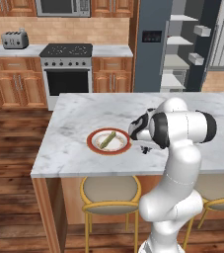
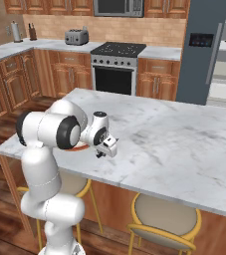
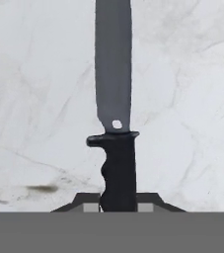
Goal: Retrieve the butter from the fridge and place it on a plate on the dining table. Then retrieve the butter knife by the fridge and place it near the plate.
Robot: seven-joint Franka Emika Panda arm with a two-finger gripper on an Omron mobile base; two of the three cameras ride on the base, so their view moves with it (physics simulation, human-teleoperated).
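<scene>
The butter knife (image 3: 114,99), grey blade and black handle, is clamped by its handle in my gripper (image 3: 117,205), blade pointing away over the marble. In the left base view the gripper (image 1: 144,147) hangs low over the dining table (image 1: 79,116), just right of the red-rimmed plate (image 1: 109,142). The olive-yellow butter (image 1: 108,139) lies across the plate's centre. From the right base view the gripper (image 2: 102,152) points down at the table top (image 2: 174,139), and my arm hides most of the plate (image 2: 82,147). The fridge (image 1: 150,47) stands behind, its door open.
Round yellow-framed stools (image 1: 110,193) stand under the table's near edge. A stove (image 1: 66,66) and wooden cabinets (image 1: 15,84) line the back wall, with a toaster (image 1: 15,39) on the counter. The marble stretches bare to the right of the gripper.
</scene>
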